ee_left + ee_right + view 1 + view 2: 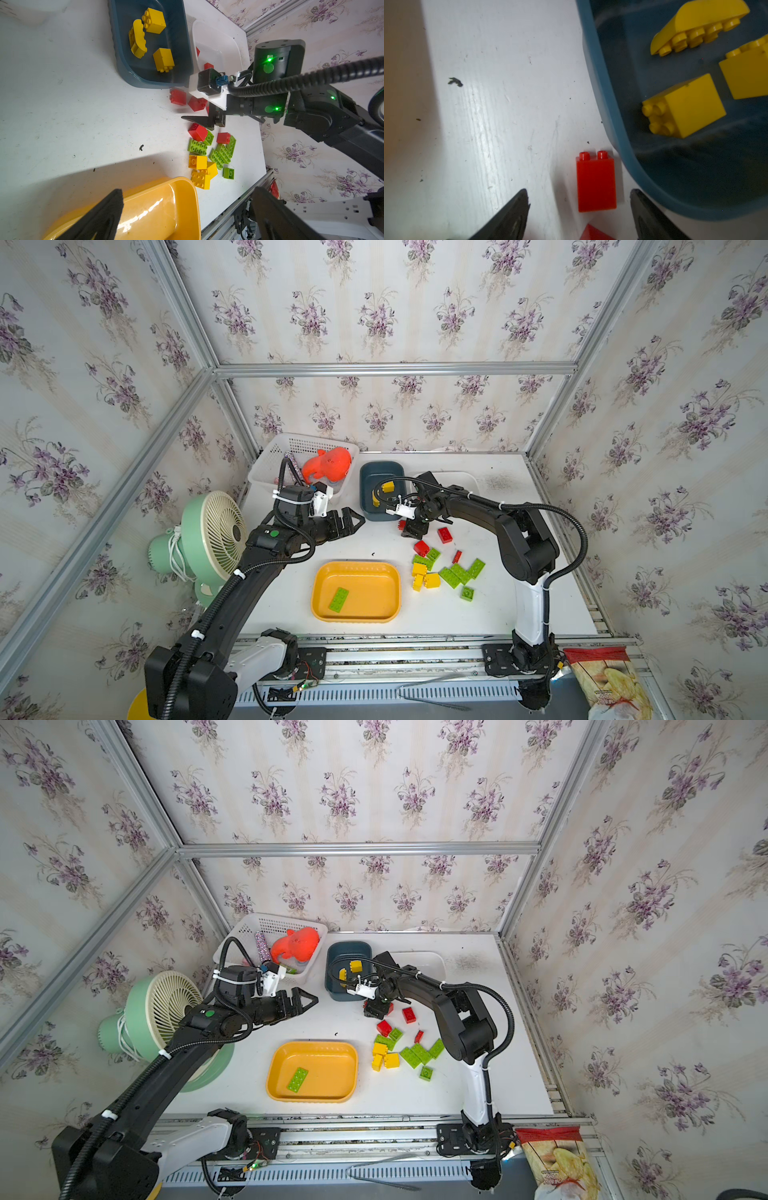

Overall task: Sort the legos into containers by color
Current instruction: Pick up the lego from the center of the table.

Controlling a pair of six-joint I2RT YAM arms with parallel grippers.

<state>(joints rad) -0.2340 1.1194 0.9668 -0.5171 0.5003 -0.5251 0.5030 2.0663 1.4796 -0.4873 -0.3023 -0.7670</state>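
reading the top views first: right gripper (409, 532) is nosed down at the near-right corner of the teal tray (365, 497), over a red brick (402, 524) on the table (291, 597). left gripper (356, 523) hangs well apart to the left, jaws wide, nothing in them. so the right arm owns this pick. loose legos (446, 570) lie just near of it. one green brick (338, 599) is in the orange-yellow tray (374, 597), yellow bricks (387, 487) in the teal one.

left wrist view: the red brick (178, 97) lies just off the teal tray's corner, with a second red brick (197, 103) close behind it on the gripper side. only one right finger shows, the other is hidden by the camera mount (207, 83). white tray (218, 41) holds red pieces, so i'd guess red goes there.

right wrist view: jaws apart, straddling the red brick (596, 182), a gap on each side, no contact. its long axis runs straight out along the reach, studs away from the wrist, so the squeeze should land across the short width. tray-side finger (645, 207) sits just beside the teal wall: tight room, could nudge the tray. the other finger has bare table. surface is flat white board, scuffed and specked; the smooth brick may skate if the pads land unevenly.
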